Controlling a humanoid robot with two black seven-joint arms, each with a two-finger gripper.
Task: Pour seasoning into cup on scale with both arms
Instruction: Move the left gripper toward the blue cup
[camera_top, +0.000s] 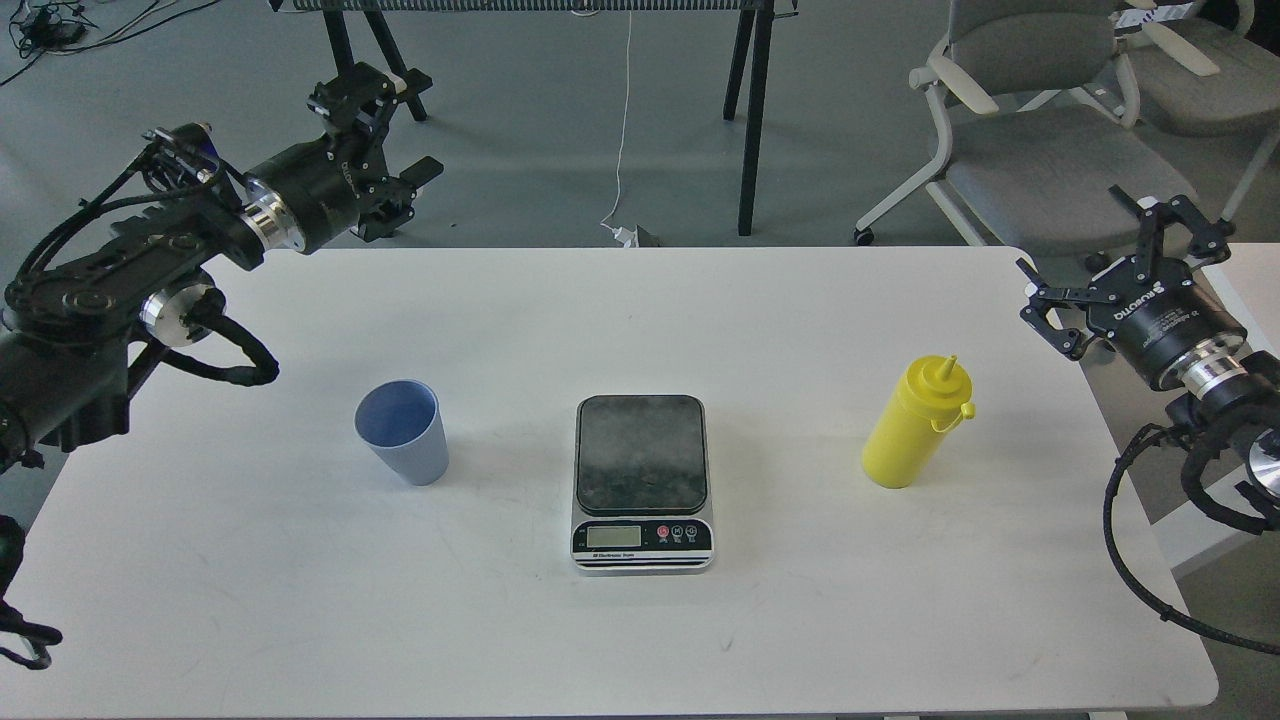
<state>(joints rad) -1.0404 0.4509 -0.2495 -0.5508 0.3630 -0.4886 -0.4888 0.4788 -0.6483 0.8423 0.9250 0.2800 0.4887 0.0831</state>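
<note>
Scale (642, 480) nearest, plate bare | cup (402, 432) upright at 9 o'clock, nearer left gripper (392, 140), jaws apart | bottle (916, 424) upright at 3 o'clock, nearer right gripper (1125, 265), jaws apart

An office or lab room: grey floor, office chairs (1040, 130), white table (300, 600), loose cables (45, 25)
</note>
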